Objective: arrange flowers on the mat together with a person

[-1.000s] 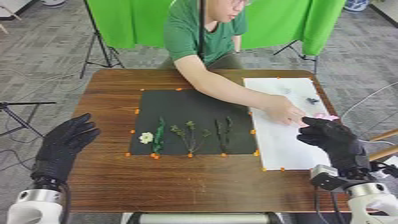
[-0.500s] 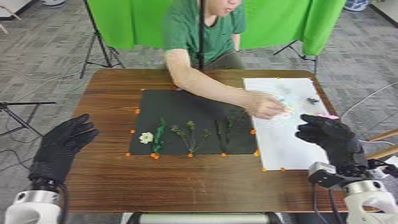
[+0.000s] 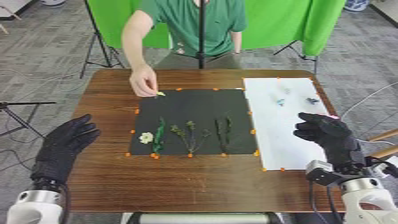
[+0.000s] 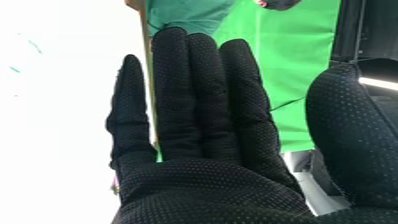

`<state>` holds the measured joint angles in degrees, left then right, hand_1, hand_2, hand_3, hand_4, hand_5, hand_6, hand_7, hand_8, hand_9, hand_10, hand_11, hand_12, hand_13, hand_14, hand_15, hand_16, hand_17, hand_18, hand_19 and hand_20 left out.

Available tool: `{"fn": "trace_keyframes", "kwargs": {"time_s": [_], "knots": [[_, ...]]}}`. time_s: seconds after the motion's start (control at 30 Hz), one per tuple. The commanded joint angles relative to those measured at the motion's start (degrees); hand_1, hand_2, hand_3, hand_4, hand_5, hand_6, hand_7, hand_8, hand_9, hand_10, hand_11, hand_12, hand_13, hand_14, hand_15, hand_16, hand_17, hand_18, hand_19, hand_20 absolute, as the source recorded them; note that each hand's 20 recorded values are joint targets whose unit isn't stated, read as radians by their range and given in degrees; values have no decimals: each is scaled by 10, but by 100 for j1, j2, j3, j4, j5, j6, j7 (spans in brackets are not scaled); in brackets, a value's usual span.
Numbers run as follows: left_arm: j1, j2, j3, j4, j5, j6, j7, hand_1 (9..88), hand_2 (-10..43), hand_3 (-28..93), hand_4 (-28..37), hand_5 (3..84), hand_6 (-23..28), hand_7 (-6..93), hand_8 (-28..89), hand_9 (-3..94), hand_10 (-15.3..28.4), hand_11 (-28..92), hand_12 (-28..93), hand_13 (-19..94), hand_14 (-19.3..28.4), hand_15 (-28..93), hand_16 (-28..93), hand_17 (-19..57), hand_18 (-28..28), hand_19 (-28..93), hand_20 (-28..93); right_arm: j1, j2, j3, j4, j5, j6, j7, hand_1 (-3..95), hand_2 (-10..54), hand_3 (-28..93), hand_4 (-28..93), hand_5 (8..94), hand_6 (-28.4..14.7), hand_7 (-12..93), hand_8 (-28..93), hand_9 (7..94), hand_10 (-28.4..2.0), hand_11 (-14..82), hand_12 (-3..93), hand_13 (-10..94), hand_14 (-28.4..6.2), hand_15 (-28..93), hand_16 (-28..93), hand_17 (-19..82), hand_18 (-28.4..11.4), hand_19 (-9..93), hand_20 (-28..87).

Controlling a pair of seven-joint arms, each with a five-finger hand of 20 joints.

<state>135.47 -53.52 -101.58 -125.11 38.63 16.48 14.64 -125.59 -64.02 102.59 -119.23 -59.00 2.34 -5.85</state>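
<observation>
The left hand (image 3: 64,142) is nearly closed and the right hand (image 3: 325,134) is open. A person's hand (image 3: 143,82) holds a pale flower (image 3: 161,93) at the black mat's (image 3: 191,109) far-left corner. Caution: lowering the right hand could displace the adjacent pink flower (image 3: 334,117).

Look at the far left corner of the black mat (image 3: 191,111): a person's hand (image 3: 143,81) partly covers a pale piece (image 3: 161,93), too small for you to name. By the table (image 3: 204,182)'s right edge, your right hand (image 3: 327,134) half-hides something pink (image 3: 334,117); bluish bits (image 3: 281,102) near the white sheet (image 3: 274,132)'s far edge are too tiny.
</observation>
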Motion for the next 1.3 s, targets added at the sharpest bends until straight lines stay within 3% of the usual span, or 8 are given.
{"fn": "trace_keyframes", "kwargs": {"time_s": [0.03,0.4,0.63,0.8,0.97,1.07,1.17,1.3], "knots": [[44,-20,23,44,10,-57,-99,297,76,703,-215,438,55,248,-96,375,158,350,175,323,179,477,-1,-23,237,561,83,-41,17,-1,1,-80,-7,-14,191,54,885,-223,566,-39,247,-113,573,-154,277,255,486,-130,460,214,165,-208,563,305],[-52,10,38,78,47,-134,-152,298,76,703,-216,437,55,247,-96,376,158,351,174,323,179,476,-1,-23,238,561,83,-26,42,-1,21,-35,8,-16,191,54,884,-222,567,-39,247,-114,573,-154,277,255,486,-131,461,214,164,-208,562,304],[87,-28,-10,31,15,-67,-125,299,76,703,-215,437,56,248,-96,375,157,351,175,323,179,477,-1,-23,238,561,83,49,-25,-26,55,-84,-142,28,191,54,885,-222,567,-39,248,-114,574,-154,277,255,485,-131,459,214,165,-207,562,304],[-30,22,21,61,45,-80,-107,297,75,703,-214,437,55,249,-96,375,157,351,174,324,178,477,-1,-23,238,561,84,53,58,12,49,-14,-43,-19,191,55,884,-222,567,-39,247,-114,574,-154,277,255,486,-131,459,214,165,-207,561,304],[188,-34,-67,-13,-15,8,-80,298,75,704,-216,437,55,248,-96,375,158,351,175,324,179,477,-1,-23,238,561,84,129,66,-50,104,-60,-82,-5,191,54,884,-221,567,-39,247,-113,574,-154,277,254,487,-131,459,215,165,-207,561,304],[170,-6,-77,-9,-27,45,-46,298,75,704,-216,438,55,247,-97,375,158,350,174,324,179,478,-1,-23,237,561,84,178,386,-117,156,-108,359,-189,200,47,884,-220,566,-39,246,-113,574,-153,277,254,498,-132,459,213,185,-201,569,305],[120,57,-97,3,-16,27,-28,299,76,704,-216,438,55,248,-96,376,158,351,174,324,179,477,-1,-23,237,560,84,468,923,-323,292,-554,1314,-314,236,15,875,-226,543,-41,249,-113,566,-150,279,254,517,-127,467,211,221,-189,605,317],[216,14,-100,-28,-48,76,8,299,76,704,-216,437,55,248,-96,375,158,352,175,324,179,477,-1,-23,237,560,84,796,1575,-478,468,-1892,2097,-134,267,-24,860,-239,524,-37,268,-122,553,-143,290,253,527,-116,502,209,235,-185,652,335]]}}
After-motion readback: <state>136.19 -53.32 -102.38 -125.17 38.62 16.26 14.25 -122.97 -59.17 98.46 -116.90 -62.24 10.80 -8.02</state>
